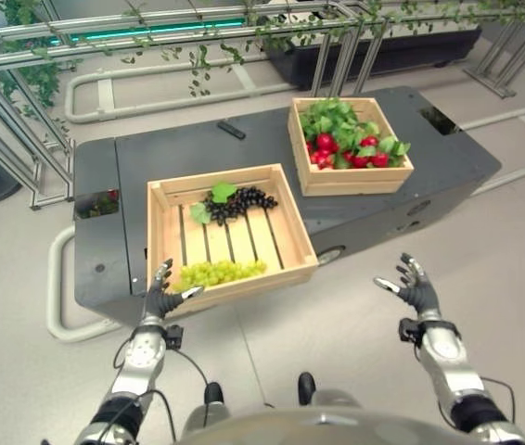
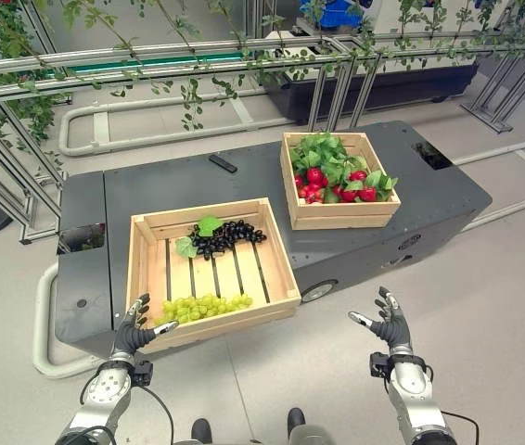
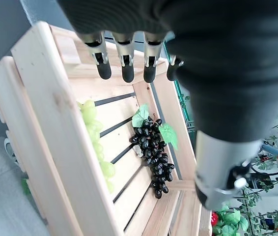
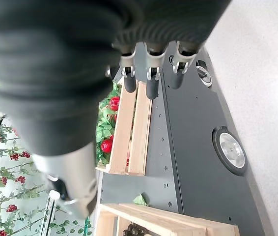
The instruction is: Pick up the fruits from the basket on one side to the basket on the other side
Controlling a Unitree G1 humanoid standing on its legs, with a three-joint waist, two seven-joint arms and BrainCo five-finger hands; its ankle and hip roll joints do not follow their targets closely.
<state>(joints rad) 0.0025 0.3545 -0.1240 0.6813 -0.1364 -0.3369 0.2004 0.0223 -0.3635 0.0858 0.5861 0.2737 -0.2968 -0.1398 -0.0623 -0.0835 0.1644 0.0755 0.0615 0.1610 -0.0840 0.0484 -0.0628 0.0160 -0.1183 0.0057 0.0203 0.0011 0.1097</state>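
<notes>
Two wooden crates are set on a dark grey cart (image 1: 448, 158). In the near crate (image 1: 295, 243), a bunch of dark grapes (image 1: 239, 201) lies at the far end and a bunch of green grapes (image 1: 218, 272) by the near wall. The far crate (image 1: 351, 178) is filled with red fruits (image 1: 326, 143) among green leaves. The left robot hand (image 1: 160, 297) is held with fingers spread just beside the near crate's front corner, nothing grasped. The right robot hand (image 1: 415, 287) is raised over the floor, fingers spread and empty.
</notes>
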